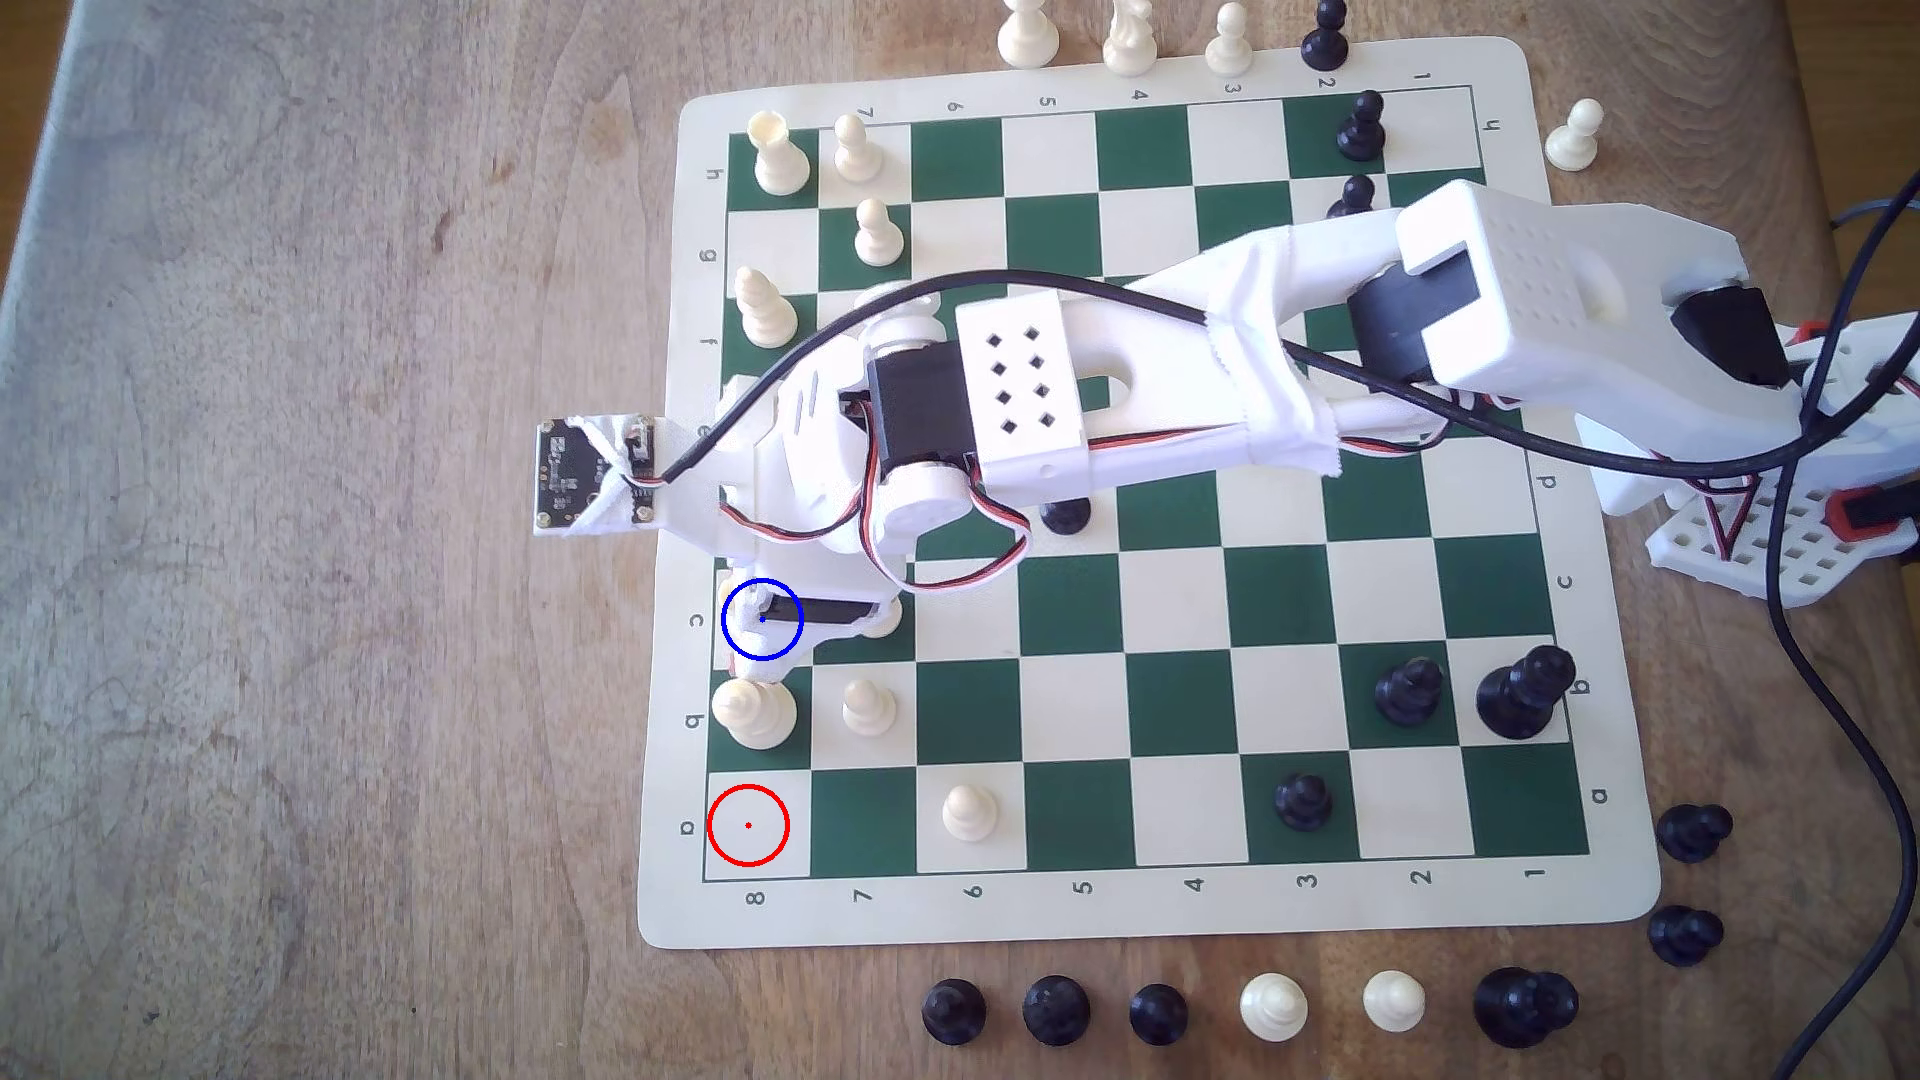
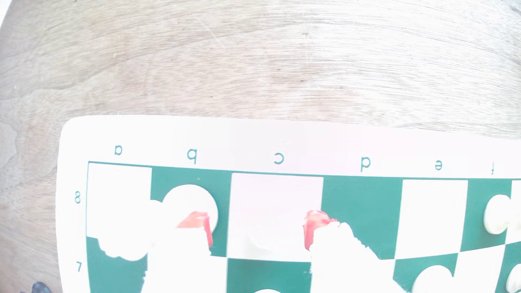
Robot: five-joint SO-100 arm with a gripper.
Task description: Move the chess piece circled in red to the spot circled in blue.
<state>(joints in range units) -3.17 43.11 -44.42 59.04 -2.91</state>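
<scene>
Exterior view: the white arm (image 1: 1143, 395) reaches across the green-and-cream board (image 1: 1143, 498) to its left edge. Its gripper (image 2: 259, 229) hangs over the blue-ringed square (image 2: 276, 197), fingers (image 2: 313, 228) spread apart. A pale round shape between them may be the rook (image 2: 267, 233); glare hides it.

blown-out, fisheye-warped wrist view

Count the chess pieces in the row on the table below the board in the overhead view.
6, in one row. Three black pieces sit toward the exterior view's left, then two cream pieces, then a larger black piece at the right end. None looks hidden.
</scene>
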